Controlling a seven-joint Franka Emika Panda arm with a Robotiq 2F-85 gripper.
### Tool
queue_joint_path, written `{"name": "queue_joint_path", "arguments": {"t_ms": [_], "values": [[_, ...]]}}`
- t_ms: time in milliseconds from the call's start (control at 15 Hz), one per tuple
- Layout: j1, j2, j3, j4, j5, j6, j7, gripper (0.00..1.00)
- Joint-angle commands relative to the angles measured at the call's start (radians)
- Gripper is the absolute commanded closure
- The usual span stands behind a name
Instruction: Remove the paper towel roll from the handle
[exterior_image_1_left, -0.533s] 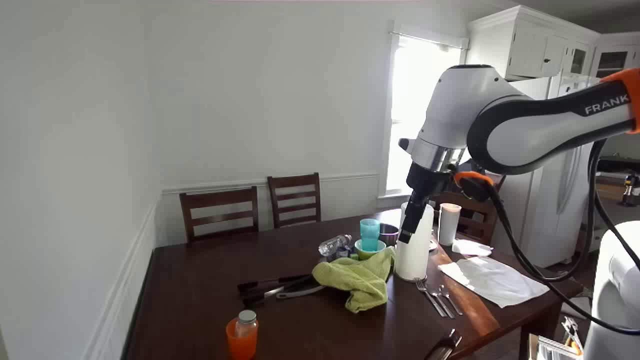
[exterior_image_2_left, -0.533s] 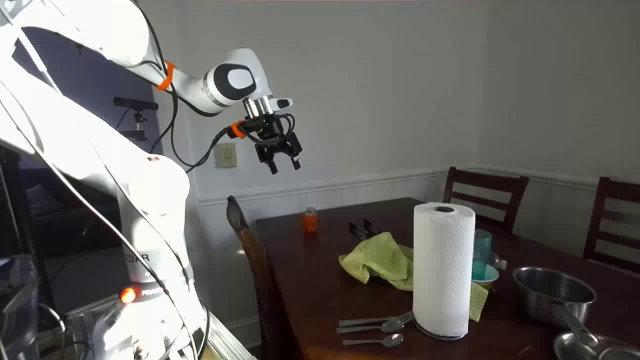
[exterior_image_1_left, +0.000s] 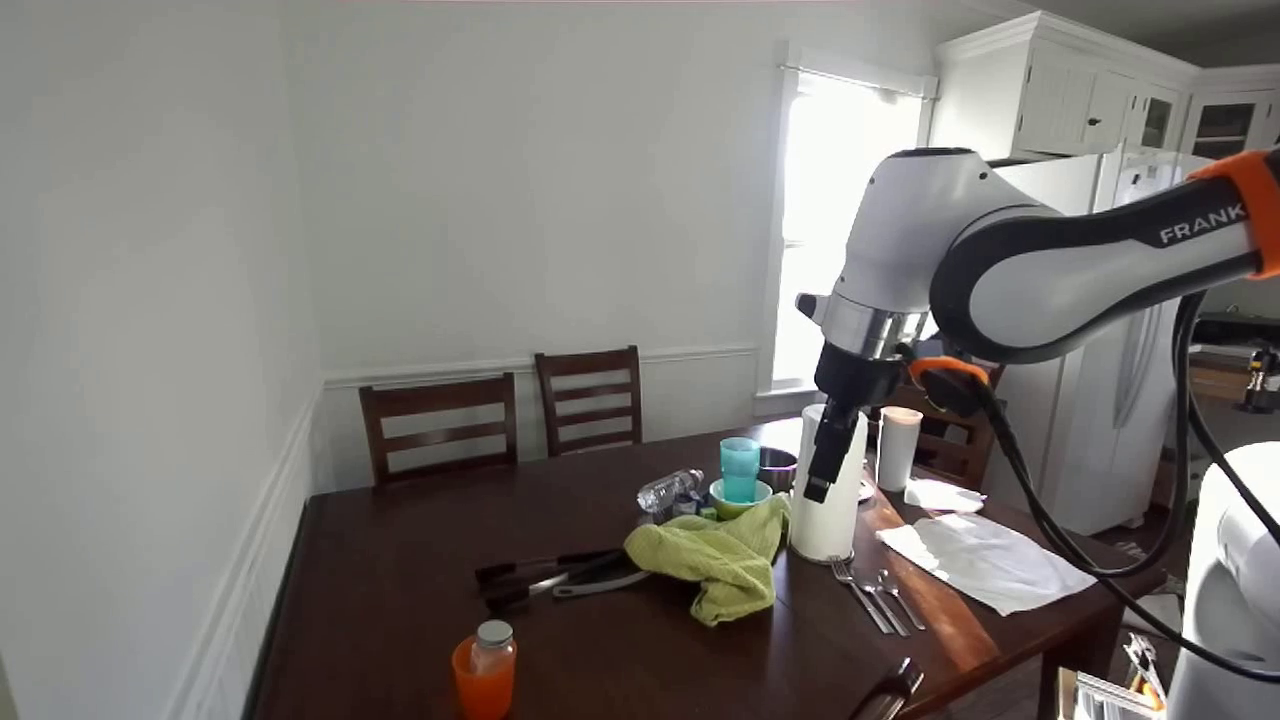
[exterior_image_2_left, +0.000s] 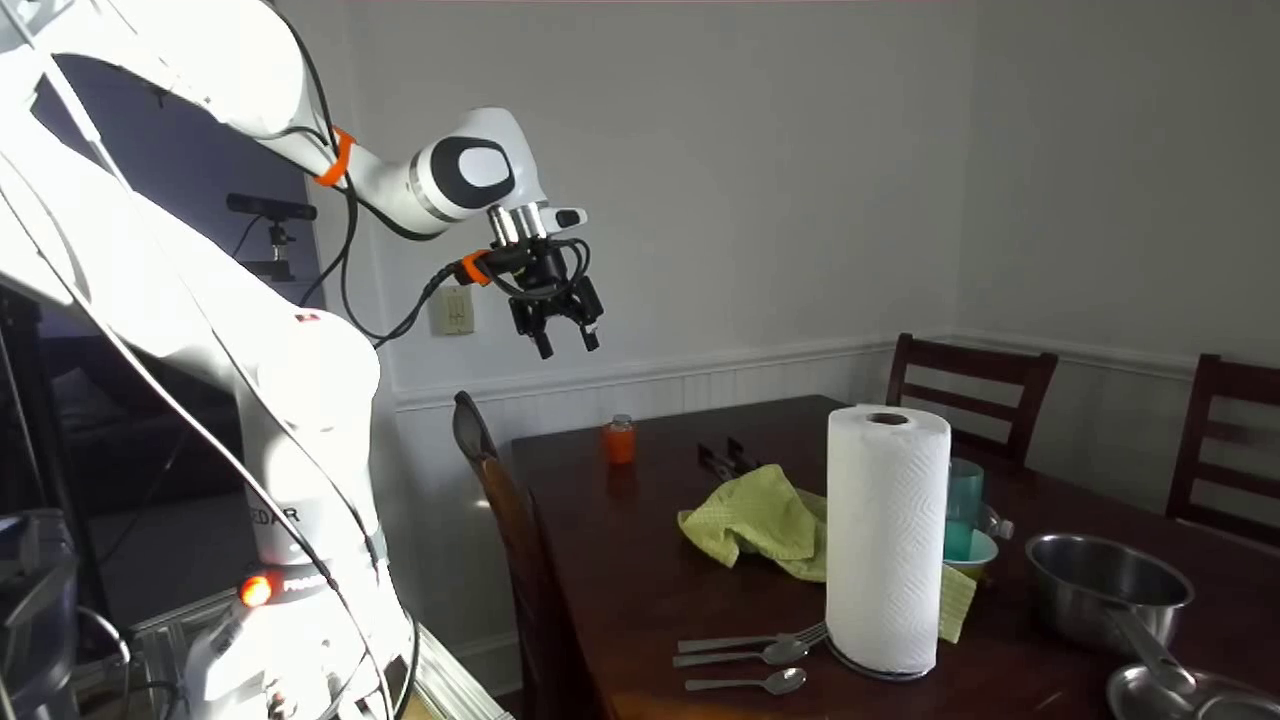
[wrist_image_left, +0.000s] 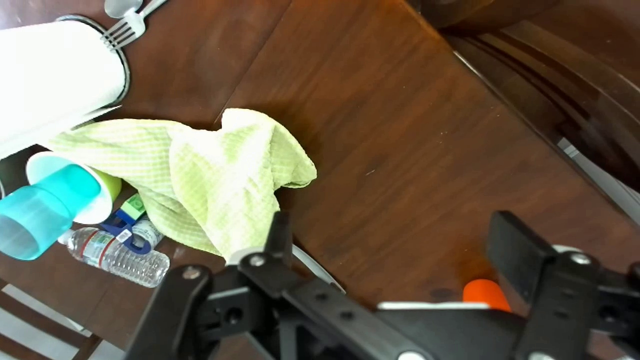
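The white paper towel roll (exterior_image_2_left: 885, 540) stands upright on the table in both exterior views, also here (exterior_image_1_left: 830, 530). It shows at the left edge of the wrist view (wrist_image_left: 55, 80). The rim of its dark holder base (wrist_image_left: 125, 75) shows under it. The roll's top has a dark core opening; no handle sticks out above it. My gripper (exterior_image_2_left: 567, 345) is open and empty in the air, above table height and apart from the roll. In an exterior view the gripper (exterior_image_1_left: 817, 490) overlaps the roll in the picture. In the wrist view its fingers (wrist_image_left: 392, 225) are wide apart.
A green cloth (wrist_image_left: 225, 175) lies beside the roll. A bowl with a teal cup (exterior_image_1_left: 740, 470), a bottle (exterior_image_1_left: 668, 490), cutlery (exterior_image_2_left: 750, 655), a steel pot (exterior_image_2_left: 1105, 590) and an orange cup (exterior_image_1_left: 485, 680) stand or lie on the table (exterior_image_1_left: 400, 560). Chairs stand around it.
The arm and gripper have moved down a little. The gripper stays open. The roll and the other things on the table have not moved.
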Motion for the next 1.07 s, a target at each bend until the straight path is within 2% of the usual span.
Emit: {"name": "queue_joint_path", "arguments": {"t_ms": [0, 600, 733, 1000], "values": [[0.01, 0.001, -0.01, 0.002, -0.009, -0.003, 0.008, 0.0], [-0.339, 0.14, -0.093, 0.072, -0.271, 0.136, 0.123, 0.0], [-0.402, 0.195, -0.118, 0.097, -0.31, 0.189, 0.147, 0.0], [-0.484, 0.303, -0.17, 0.157, -0.342, 0.289, 0.176, 0.0]]}}
